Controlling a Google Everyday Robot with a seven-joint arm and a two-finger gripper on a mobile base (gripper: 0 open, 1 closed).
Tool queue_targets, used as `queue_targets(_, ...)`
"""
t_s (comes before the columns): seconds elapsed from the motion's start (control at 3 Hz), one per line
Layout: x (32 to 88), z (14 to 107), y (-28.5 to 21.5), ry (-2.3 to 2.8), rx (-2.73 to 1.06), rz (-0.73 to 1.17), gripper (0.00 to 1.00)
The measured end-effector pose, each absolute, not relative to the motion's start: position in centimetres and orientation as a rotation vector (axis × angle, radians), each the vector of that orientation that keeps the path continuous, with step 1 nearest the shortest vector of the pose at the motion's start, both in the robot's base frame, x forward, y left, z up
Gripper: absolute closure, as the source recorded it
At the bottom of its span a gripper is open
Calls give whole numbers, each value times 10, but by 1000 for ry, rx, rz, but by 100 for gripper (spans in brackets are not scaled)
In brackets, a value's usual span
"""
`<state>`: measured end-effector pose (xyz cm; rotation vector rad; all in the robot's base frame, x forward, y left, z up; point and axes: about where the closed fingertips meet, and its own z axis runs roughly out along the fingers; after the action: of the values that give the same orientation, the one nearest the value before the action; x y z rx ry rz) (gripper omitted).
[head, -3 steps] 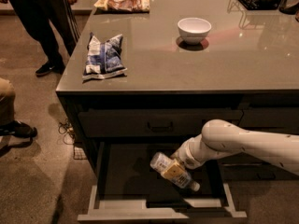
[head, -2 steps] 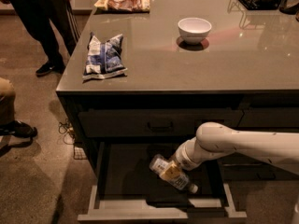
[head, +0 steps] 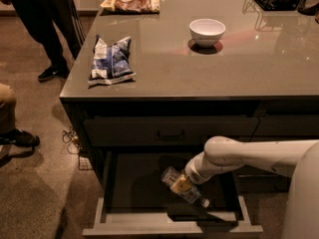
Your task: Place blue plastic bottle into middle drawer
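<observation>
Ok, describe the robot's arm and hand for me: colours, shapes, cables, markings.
The arm is a smooth, rounded white tube with a bulbous elbow and a banded wrist; no cables or markings show. Its hand, over the open dark grey middle drawer, is mostly hidden.

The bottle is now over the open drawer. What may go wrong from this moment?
1. The pincer, low inside the middle drawer, is letting go of the blue plastic bottle tilted; released so, it may roll or bounce on the flat bottom.
2. The arm lies close under the closed drawer front above; pulling out upward might strike it.
</observation>
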<state>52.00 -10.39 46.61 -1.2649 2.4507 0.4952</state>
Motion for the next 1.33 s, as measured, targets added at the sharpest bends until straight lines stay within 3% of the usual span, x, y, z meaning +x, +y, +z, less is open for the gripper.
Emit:
queue_targets(0.33, 523, 457, -105, 2458, -1243, 500, 13)
queue_targets(0.67, 524, 452, -107, 2460, -1229, 515, 0)
queue_targets(1.33, 504, 523, -139, 2350, -1169, 607, 0)
